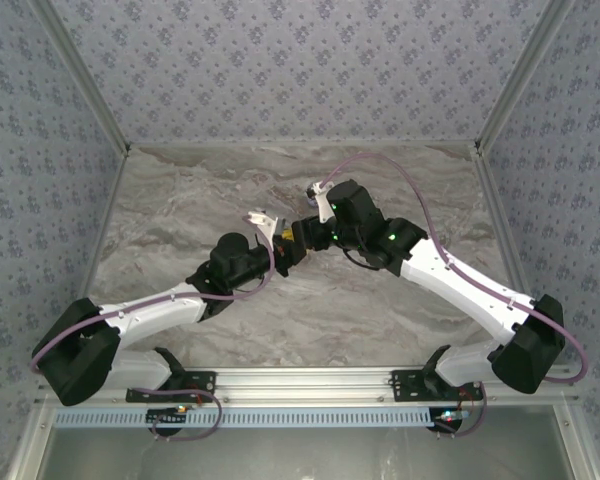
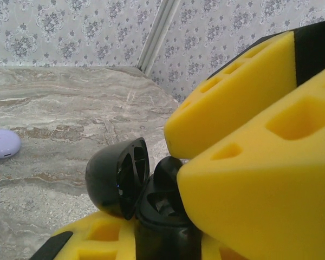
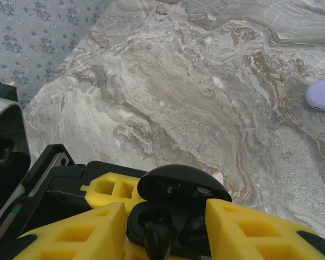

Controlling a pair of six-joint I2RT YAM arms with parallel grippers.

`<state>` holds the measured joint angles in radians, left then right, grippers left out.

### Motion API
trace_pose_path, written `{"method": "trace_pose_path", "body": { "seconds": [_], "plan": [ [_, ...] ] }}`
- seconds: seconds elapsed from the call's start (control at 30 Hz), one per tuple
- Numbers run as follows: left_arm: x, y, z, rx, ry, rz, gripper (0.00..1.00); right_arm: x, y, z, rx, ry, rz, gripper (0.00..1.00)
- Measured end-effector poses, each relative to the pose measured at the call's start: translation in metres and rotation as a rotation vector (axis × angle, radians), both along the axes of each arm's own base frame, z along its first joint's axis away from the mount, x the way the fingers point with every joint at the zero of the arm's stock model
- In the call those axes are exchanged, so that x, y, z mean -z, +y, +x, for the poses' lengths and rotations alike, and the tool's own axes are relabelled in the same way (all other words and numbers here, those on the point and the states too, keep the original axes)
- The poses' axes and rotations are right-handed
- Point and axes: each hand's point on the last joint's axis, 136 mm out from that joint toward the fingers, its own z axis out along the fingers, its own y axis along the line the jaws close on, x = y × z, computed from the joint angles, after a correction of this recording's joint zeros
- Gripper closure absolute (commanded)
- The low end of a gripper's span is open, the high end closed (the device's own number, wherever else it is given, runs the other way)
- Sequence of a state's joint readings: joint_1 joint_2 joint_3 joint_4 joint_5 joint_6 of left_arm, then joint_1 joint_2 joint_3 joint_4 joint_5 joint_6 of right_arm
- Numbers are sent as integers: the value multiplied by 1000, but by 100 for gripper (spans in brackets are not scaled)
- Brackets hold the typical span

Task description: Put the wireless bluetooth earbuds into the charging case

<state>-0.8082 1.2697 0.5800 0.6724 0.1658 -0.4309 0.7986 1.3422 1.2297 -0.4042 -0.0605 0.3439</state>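
My left gripper (image 1: 285, 250) is shut on the black charging case (image 3: 176, 216), gripping its base between yellow fingers (image 2: 97, 238). The case's lid (image 2: 116, 179) stands open. One black earbud (image 3: 158, 238) stands upright in the case's left socket, its top poking above the rim (image 2: 168, 170). The right socket holds a dark rounded shape (image 3: 197, 230); I cannot tell if it is an earbud. My right gripper (image 3: 165, 208) hovers over the case, open. Its yellow fingers (image 3: 70, 233) stand on either side of the earbud without touching it.
A pale lavender round case (image 3: 322, 95) lies closed on the marble table (image 3: 179, 81), also at the left edge of the left wrist view (image 2: 2, 143). Patterned walls enclose the table on three sides. Both arms meet at mid-table.
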Motion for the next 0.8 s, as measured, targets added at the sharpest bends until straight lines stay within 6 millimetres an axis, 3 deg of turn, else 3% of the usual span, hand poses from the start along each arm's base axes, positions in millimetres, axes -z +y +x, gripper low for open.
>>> {"method": "trace_pose_path", "body": {
  "seconds": [0.8],
  "plan": [
    [0,-1,-1,9,-19,12,94,-6,2,-5,-26,23,15,46]
  ]
}}
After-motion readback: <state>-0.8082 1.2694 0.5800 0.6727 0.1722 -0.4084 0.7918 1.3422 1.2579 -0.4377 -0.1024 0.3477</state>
